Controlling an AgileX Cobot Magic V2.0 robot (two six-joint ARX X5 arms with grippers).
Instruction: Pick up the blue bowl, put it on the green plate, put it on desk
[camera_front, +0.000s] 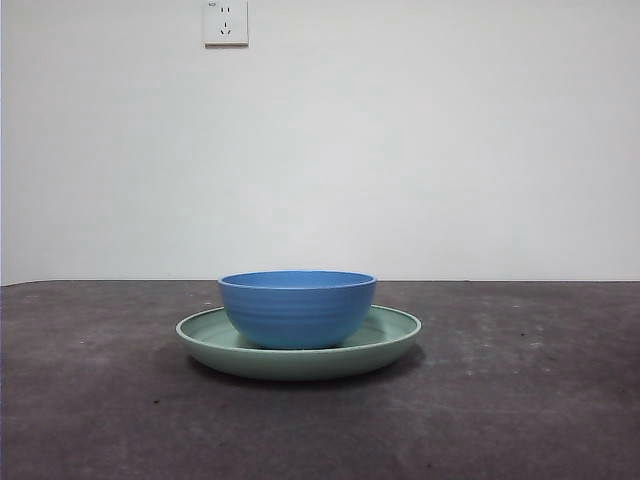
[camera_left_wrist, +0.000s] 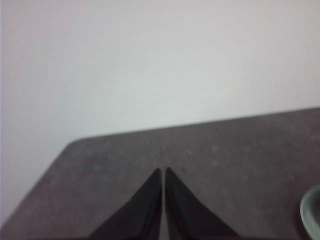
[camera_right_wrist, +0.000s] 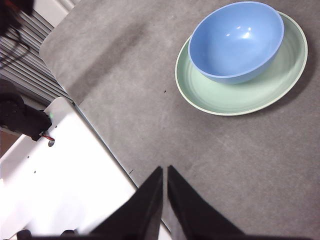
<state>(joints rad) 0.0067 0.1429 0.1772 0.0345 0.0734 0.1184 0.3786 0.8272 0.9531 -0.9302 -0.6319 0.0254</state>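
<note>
Left pincer (camera_left_wrist: 163, 171), right pincer (camera_right_wrist: 164, 169) closed.

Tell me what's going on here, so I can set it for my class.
Nothing is being handled right now. The blue bowl sits upright on the green plate, which rests on the desk. The left gripper is still moving and the right gripper waits off to the side, both with jaws shut and holding nothing, well apart from the bowl.

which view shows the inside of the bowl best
The right wrist view: it looks down into the bowl, showing its empty blue interior as it sits on the plate. The front view shows only the bowl's ridged outer wall and rim from the side. The left wrist view misses the bowl, catching just a sliver of plate.
</note>
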